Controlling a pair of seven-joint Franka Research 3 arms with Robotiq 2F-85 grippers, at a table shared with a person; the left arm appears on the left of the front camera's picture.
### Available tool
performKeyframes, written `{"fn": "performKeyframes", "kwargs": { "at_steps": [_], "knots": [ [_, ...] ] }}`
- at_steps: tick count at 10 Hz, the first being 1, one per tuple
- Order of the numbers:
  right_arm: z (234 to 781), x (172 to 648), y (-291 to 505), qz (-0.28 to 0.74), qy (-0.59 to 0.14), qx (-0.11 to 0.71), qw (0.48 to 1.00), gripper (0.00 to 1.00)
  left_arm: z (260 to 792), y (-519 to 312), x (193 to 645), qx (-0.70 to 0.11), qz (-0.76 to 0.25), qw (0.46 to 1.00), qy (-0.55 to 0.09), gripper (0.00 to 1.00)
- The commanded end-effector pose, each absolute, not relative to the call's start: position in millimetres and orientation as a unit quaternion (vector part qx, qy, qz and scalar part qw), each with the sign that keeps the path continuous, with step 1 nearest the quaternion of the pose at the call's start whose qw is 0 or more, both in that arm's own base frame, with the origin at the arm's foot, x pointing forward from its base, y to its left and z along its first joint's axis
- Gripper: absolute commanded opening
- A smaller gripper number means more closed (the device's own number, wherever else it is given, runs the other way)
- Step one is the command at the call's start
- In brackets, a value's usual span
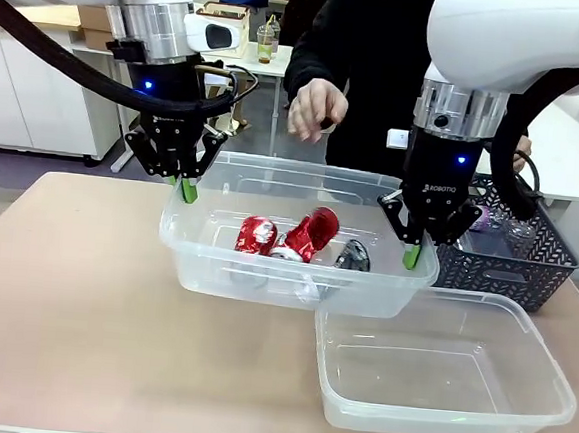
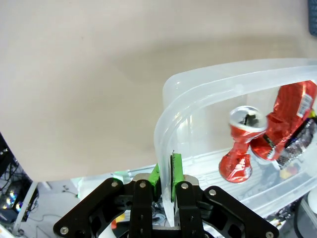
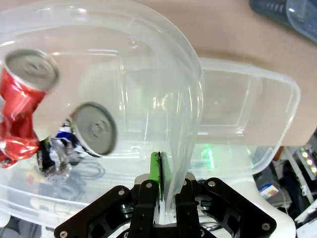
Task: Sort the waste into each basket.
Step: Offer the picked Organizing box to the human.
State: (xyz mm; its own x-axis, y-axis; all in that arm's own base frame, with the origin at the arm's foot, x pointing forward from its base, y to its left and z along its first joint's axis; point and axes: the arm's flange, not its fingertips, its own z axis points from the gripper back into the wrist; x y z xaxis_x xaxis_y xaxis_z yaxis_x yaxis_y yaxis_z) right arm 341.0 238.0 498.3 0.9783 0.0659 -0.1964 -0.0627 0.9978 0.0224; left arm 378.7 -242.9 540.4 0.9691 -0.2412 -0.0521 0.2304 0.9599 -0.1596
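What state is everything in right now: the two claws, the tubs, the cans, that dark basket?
left claw: shut on the far tub's rim.
right claw: shut on that tub's opposite rim.
far tub: gripped by both claws, cans inside.
cans: dented, heaped together in the far tub.
near tub: empty, resting on the table.
dark basket: on the table, contents unclear.

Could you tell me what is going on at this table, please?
Both arms hold one clear tub between them: the left tool and the right tool each pinch its rim at opposite ends. Crushed red cans lie inside. A second, empty tub sits nearer, and a person's hand hovers behind.
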Motion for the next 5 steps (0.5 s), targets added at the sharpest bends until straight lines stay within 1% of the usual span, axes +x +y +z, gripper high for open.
{"fn": "performKeyframes", "kwargs": {
  "at_steps": [1,5],
  "knots": [
    [495.8,340.7,236.4,0.036,0.110,-0.011,0.993,0.05,547.4,-235.8,375.9,-0.080,-0.127,0.988,0.028,0.06],
    [495.8,340.7,236.4,0.036,0.110,-0.011,0.993,0.05,547.4,-235.8,375.9,-0.080,-0.127,0.988,0.028,0.06]
  ]
}}
